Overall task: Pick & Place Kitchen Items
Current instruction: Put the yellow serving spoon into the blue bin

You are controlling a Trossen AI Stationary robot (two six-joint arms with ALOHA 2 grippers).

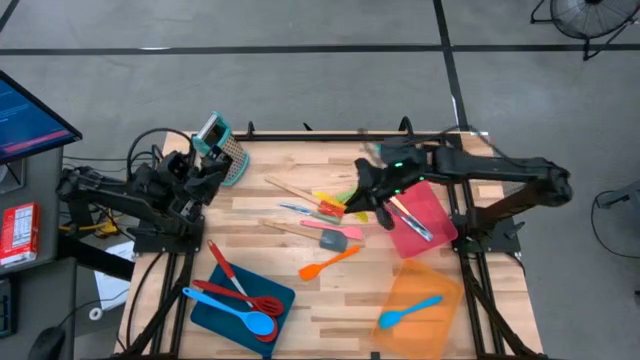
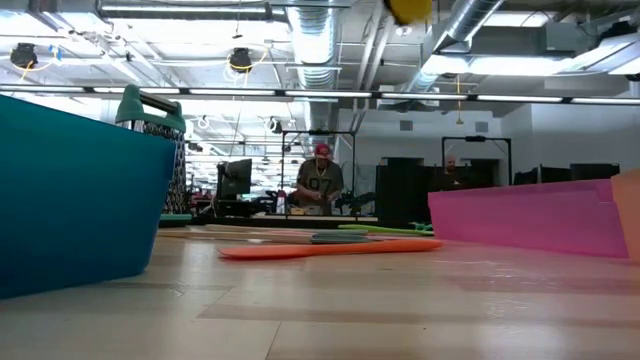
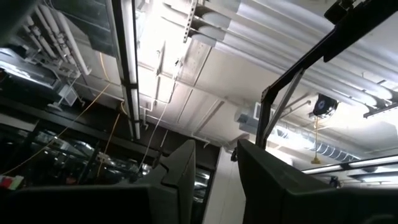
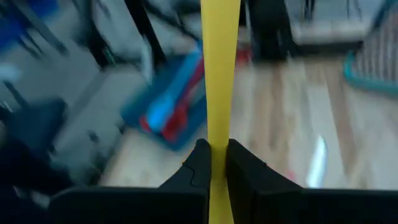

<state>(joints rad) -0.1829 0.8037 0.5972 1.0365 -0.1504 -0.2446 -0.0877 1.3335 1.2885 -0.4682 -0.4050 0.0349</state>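
Note:
My right gripper [image 4: 217, 152] is over the table's middle [image 1: 362, 190], shut on a yellow utensil [image 4: 221, 74]. The utensil's end shows at the top of the low view [image 2: 408, 8], high above the tabletop. More kitchen items lie loose in the middle: wooden-handled spatulas [image 1: 290, 188], a pink spatula [image 1: 335, 238] and an orange spatula [image 1: 330, 263]. My left gripper [image 3: 217, 168] is at the far left by the grater [image 1: 222, 150]. It points up at the ceiling, open, with nothing between its fingers. My right gripper pinches the yellow utensil's flat handle [image 4: 217, 140] between its two fingers. The handle runs along the fingers and reaches out past their tips. The fingers come from the table's right side, slanting down. The utensil is lifted clear of the table.
A blue tray [image 1: 205, 310] at the near left holds red and blue utensils. A pink tray [image 1: 435, 205] at the right holds slim utensils. An orange tray [image 1: 430, 280] at the near right holds a blue spatula [image 1: 408, 312]. People stand beyond the table [image 2: 320, 185].

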